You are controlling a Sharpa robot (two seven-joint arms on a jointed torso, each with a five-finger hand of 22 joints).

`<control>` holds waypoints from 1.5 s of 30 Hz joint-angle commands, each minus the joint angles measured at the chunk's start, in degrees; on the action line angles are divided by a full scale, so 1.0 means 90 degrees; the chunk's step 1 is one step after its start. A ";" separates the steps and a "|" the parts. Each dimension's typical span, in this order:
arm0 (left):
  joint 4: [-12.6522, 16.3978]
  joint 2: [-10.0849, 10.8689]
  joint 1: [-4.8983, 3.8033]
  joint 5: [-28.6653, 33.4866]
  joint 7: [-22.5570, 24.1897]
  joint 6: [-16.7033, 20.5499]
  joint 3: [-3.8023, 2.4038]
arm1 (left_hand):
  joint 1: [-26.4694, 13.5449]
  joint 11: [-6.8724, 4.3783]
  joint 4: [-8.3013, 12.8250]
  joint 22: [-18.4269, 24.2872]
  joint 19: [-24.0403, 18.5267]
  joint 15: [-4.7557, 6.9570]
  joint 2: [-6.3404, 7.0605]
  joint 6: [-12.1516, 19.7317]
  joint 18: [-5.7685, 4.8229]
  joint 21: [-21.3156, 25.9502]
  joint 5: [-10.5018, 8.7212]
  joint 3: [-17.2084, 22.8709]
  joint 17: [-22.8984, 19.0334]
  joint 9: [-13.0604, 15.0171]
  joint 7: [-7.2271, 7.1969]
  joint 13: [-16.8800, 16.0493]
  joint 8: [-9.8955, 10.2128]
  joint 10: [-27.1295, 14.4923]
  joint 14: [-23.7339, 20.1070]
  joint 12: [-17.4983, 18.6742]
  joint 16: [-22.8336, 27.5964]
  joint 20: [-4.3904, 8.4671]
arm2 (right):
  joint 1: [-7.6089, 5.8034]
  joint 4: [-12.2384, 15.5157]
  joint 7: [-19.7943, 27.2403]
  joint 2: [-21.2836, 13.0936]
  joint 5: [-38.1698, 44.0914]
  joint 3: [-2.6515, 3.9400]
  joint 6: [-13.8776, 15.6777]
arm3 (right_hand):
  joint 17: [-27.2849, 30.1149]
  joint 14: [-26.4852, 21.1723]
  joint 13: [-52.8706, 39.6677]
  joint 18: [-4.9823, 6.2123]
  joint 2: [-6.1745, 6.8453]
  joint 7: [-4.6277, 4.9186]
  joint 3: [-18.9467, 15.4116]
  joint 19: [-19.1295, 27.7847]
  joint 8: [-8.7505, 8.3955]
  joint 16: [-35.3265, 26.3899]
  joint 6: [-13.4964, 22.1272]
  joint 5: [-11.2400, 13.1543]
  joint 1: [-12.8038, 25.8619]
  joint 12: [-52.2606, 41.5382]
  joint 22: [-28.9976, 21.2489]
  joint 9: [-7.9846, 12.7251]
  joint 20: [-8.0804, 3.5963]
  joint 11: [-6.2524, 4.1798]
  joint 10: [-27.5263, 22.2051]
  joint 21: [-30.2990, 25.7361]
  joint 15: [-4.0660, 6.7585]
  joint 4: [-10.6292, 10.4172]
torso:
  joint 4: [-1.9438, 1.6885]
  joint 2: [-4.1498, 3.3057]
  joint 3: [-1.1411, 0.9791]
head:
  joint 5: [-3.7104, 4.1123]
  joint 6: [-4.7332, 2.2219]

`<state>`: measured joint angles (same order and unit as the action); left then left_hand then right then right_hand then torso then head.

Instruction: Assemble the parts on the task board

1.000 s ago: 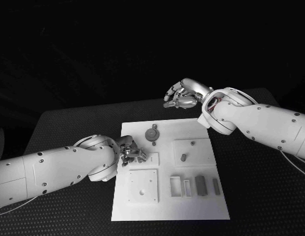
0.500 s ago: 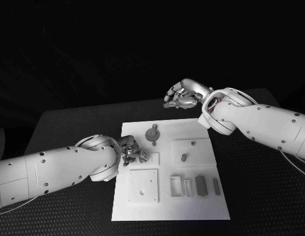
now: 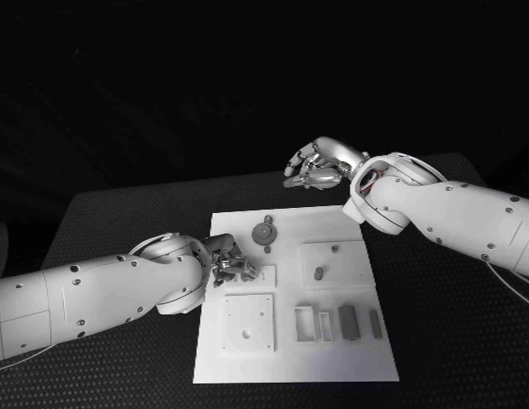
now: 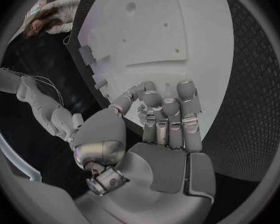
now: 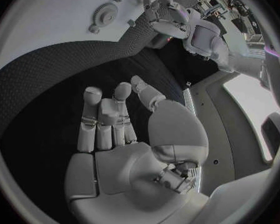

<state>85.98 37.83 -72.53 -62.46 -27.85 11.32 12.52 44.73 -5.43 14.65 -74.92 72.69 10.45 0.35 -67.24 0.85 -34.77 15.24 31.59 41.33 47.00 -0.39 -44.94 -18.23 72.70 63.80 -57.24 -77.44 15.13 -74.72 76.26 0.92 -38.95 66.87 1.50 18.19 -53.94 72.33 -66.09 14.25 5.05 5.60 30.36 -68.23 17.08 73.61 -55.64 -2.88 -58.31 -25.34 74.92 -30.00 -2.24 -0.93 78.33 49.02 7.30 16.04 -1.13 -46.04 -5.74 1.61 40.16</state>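
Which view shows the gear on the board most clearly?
The head view: the gear lies unobstructed on the board, seen from above. The right wrist view shows it small and bent near the rim. In the left wrist view I cannot identify it.

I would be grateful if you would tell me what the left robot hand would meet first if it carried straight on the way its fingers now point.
Probably the small white plate on the board: the left robot hand points its fingers almost straight down at it. Depth is unclear, so contact may already exist.

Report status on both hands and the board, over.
Left hand down at white task board left edge, grip unclear. Right hand open, raised beyond board. Grey gear part on board, nothing obstructing.
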 commanded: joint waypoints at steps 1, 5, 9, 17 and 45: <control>0.0015 -0.0018 0.0001 -0.0234 0.0059 -0.0088 -0.0002 | 0.0492 -0.0022 0.0072 -0.0128 0.0023 0.0053 -0.0442 -0.0082 0.0075 -0.0016 -0.0017 0.0108 -0.0012 0.0011 0.0117 0.0011 0.0012 -0.0013 -0.0013 -0.0043 -0.0029 0.0073 | 0.0005 0.0002 0.0033 0.0007 -0.0003 0.0004 -0.0077 | 0.0001 -0.0020 -0.0009 0.0084 0.0009 -0.0001 -0.0020 0.0003 -0.0035 -0.0024 0.0060 0.0010 0.0060 0.0042 0.0084 -0.0007 -0.0027 -0.0003 -0.0040 -0.0021 -0.0015 -0.0018 | -0.0001 -0.0001 -0.0002 | 0.0005 0.0004; 0.0016 -0.0027 0.0001 -0.0341 0.0035 -0.0091 -0.0001 | 0.0497 -0.0021 0.0063 -0.0128 0.0024 0.0053 -0.0438 -0.0082 0.0075 -0.0016 -0.0035 0.0110 -0.0015 0.0011 0.0117 0.0012 0.0014 -0.0012 -0.0013 -0.0043 -0.0030 0.0073 | 0.0005 0.0002 0.0032 0.0008 -0.0003 0.0004 -0.0077 | 0.0001 -0.0020 -0.0010 0.0084 0.0008 -0.0001 -0.0019 0.0003 -0.0035 -0.0024 0.0060 0.0010 0.0061 0.0042 0.0084 -0.0008 -0.0027 -0.0003 -0.0040 -0.0021 -0.0015 -0.0018 | 0.0001 0.0000 -0.0003 | 0.0010 0.0005; 0.0005 -0.0034 0.0001 -0.0447 0.0013 -0.0111 0.0000 | 0.0500 -0.0021 0.0059 -0.0128 0.0024 0.0053 -0.0437 -0.0082 0.0075 -0.0015 -0.0043 0.0111 -0.0016 0.0011 0.0118 0.0014 0.0016 -0.0013 -0.0014 -0.0043 -0.0030 0.0073 | 0.0005 0.0004 0.0031 0.0008 -0.0003 0.0004 -0.0082 | 0.0000 -0.0020 -0.0010 0.0084 0.0008 0.0000 -0.0020 0.0002 -0.0036 -0.0024 0.0061 0.0010 0.0061 0.0042 0.0085 -0.0008 -0.0027 -0.0003 -0.0040 -0.0022 -0.0015 -0.0018 | 0.0001 0.0002 -0.0003 | 0.0010 0.0003; 0.0000 -0.0042 0.0001 -0.0568 -0.0043 -0.0188 0.0003 | 0.0505 -0.0021 0.0055 -0.0128 0.0025 0.0053 -0.0436 -0.0083 0.0075 -0.0015 -0.0052 0.0114 -0.0018 0.0012 0.0118 0.0015 0.0016 -0.0012 -0.0013 -0.0044 -0.0032 0.0073 | 0.0005 0.0007 0.0032 0.0006 -0.0003 0.0004 -0.0085 | 0.0000 -0.0020 -0.0011 0.0084 0.0008 0.0000 -0.0020 0.0002 -0.0036 -0.0024 0.0061 0.0010 0.0063 0.0042 0.0085 -0.0009 -0.0027 -0.0003 -0.0040 -0.0022 -0.0015 -0.0018 | -0.0001 0.0002 -0.0004 | 0.0012 0.0010; -0.0030 -0.0082 0.0002 -0.0598 -0.0099 -0.0155 0.0009 | 0.0508 -0.0017 0.0018 -0.0127 0.0020 0.0051 -0.0421 -0.0074 0.0072 -0.0012 -0.0085 0.0114 -0.0028 0.0011 0.0122 0.0021 0.0028 -0.0017 -0.0019 -0.0044 -0.0034 0.0071 | 0.0005 0.0030 0.0048 -0.0023 -0.0003 0.0004 -0.0062 | -0.0001 -0.0019 -0.0013 0.0084 0.0006 -0.0001 -0.0019 0.0000 -0.0037 -0.0024 0.0060 0.0010 0.0065 0.0042 0.0087 -0.0015 -0.0028 -0.0003 -0.0039 -0.0023 -0.0015 -0.0017 | 0.0000 -0.0001 -0.0003 | 0.0021 0.0026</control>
<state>85.70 37.23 -72.60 -67.39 -28.74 9.42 12.52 44.95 -5.33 14.73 -74.94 72.89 10.52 0.57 -67.16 0.85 -34.76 14.57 32.27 41.17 47.07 -0.29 -44.85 -17.85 72.81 63.77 -57.45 -77.43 15.31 -74.70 76.45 0.96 -39.15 66.87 1.50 18.04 -53.94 72.33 -66.12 14.25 5.06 5.59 30.36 -68.23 17.08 73.61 -55.65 -2.88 -58.31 -25.34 74.92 -30.04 -2.24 -0.93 78.33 49.02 7.30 16.04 -1.14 -46.02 -5.76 1.78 40.45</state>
